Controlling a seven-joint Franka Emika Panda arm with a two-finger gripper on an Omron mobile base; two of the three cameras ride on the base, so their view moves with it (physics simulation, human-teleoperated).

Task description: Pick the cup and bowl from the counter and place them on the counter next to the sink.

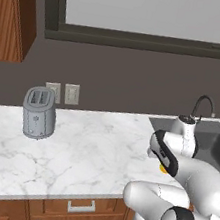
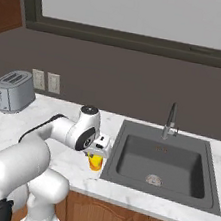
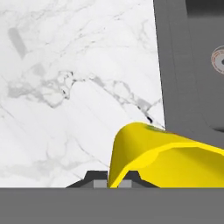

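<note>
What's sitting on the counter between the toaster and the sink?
In the right base view, the gripper holds a yellow cup beside the sink; toward the toaster, the counter is bare marble.

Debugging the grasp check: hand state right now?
Hand: closed on the rim of the yellow cup, by the left edge of the sink.
</note>
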